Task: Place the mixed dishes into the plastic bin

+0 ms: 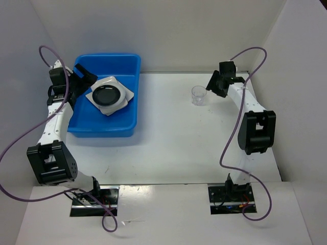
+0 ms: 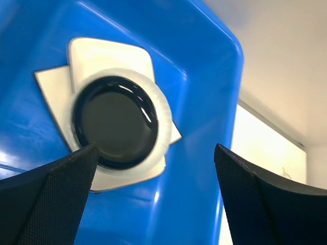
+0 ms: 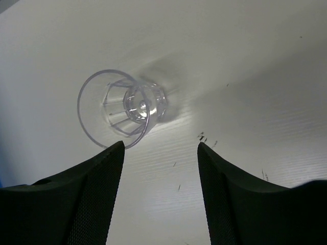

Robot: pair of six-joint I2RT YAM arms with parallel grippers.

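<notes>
Counting five dishes: four sit stacked inside the one blue bin (image 1: 102, 127): one square plate (image 2: 48, 84), one tray (image 2: 112, 53), one round white dish (image 2: 161, 122) and one black bowl (image 2: 115, 120) on top. One clear cup (image 1: 199, 95) stands on the table (image 1: 173, 138), well right of the bin. My left claw (image 2: 153, 204) hangs over the bin's left side, spread, empty. My right claw (image 3: 161, 194), beside the cup, is also spread, gripping nothing.
</notes>
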